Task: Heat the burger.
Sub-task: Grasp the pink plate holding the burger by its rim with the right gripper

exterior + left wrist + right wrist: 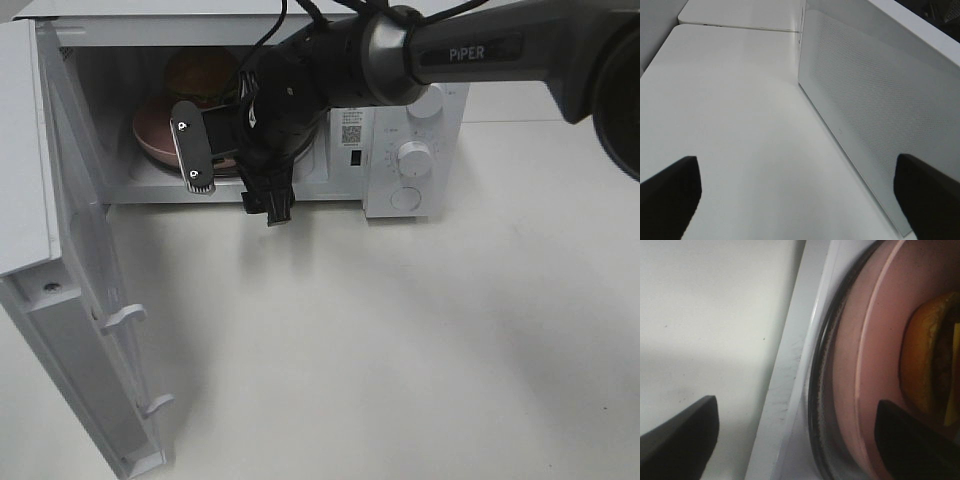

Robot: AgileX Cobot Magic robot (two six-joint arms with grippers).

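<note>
The burger (200,75) sits on a pink plate (150,130) inside the open white microwave (440,120). My right gripper (205,152) reaches across to the oven's opening, at the plate's front edge. In the right wrist view it (797,440) is open and empty. One of its fingers (915,440) is over the plate (875,340) near the burger (930,360); the other is over the table outside. My left gripper (797,200) is open and empty above the table beside the microwave door (865,100). It does not show in the high view.
The microwave door (80,300) stands swung open at the left, reaching towards the table's front. The control panel with two knobs (413,158) is on the oven's right. The dark rim of the turntable (821,370) rings the plate. The white table (400,350) spreads in front.
</note>
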